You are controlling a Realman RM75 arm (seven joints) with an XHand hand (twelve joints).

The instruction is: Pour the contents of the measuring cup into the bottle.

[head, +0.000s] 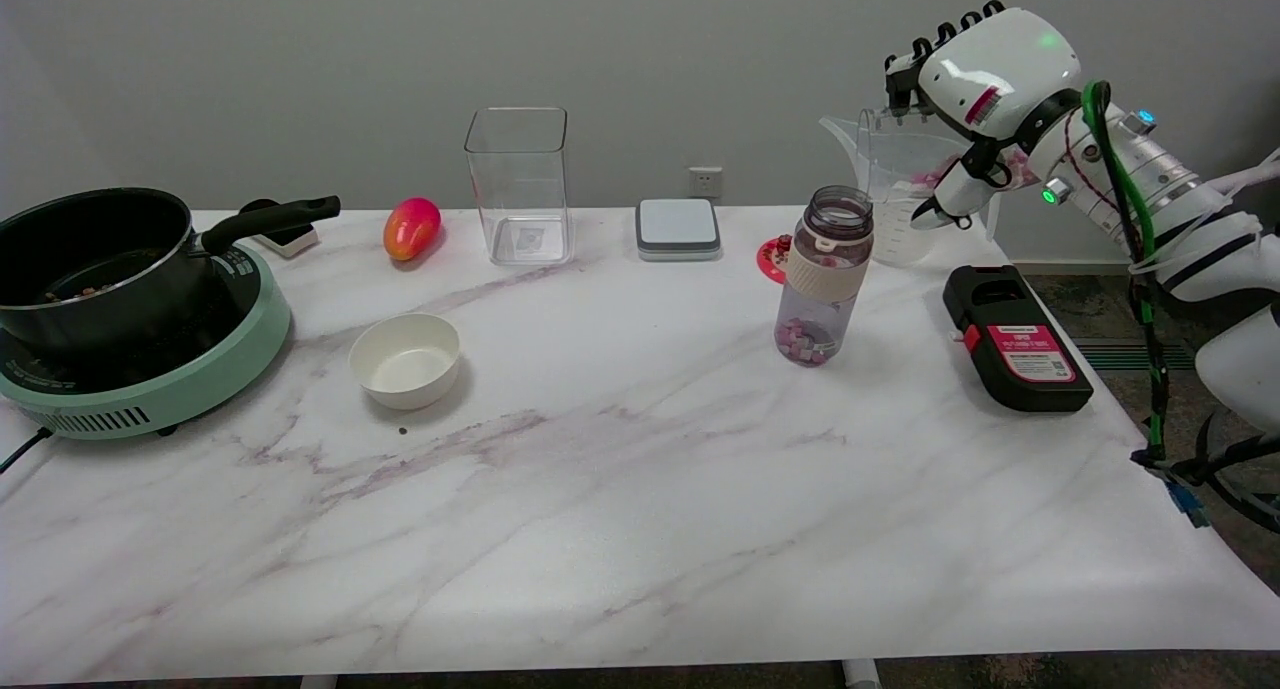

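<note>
**Stock of the table, measuring cup in my hand**

- My right hand (pixel 975 89): closed around the measuring cup (pixel 900 184), fingers hooked over its far rim and thumb lower on its side. I grip it high and from the side so that the spout stays free and I can tip it by turning the wrist

- Measuring cup: clear plastic, held in the air behind and to the right of the bottle, tipped on its side, spout pointing left toward the bottle. A few pinkish bits show inside near my hand; how much is left I cannot tell

- Bottle (pixel 824 274): clear, with a pale band round its neck, standing upright on the table (pixel 640 529) with no lid on, so the mouth is open to receive. Small pink and purple pieces lie at its bottom. By my judgement some pouring is done already, or else the bottle came part filled

- Red disc (pixel 772 259): flat on the table just behind the bottle, partly hidden; possibly the bottle's lid, set aside

- Black box with a red label (pixel 1015 339): lying right of the bottle, below my arm

- Also present, well apart to the left: a tall clear container (pixel 518 184), a grey-white square lid (pixel 678 227), a mango (pixel 411 227), a white bowl (pixel 405 359), a black pot (pixel 95 259) on a green hotplate (pixel 150 389)

- Next move, as I judge it: keep the spout at the narrow mouth while tipping further, or pieces will scatter
</note>
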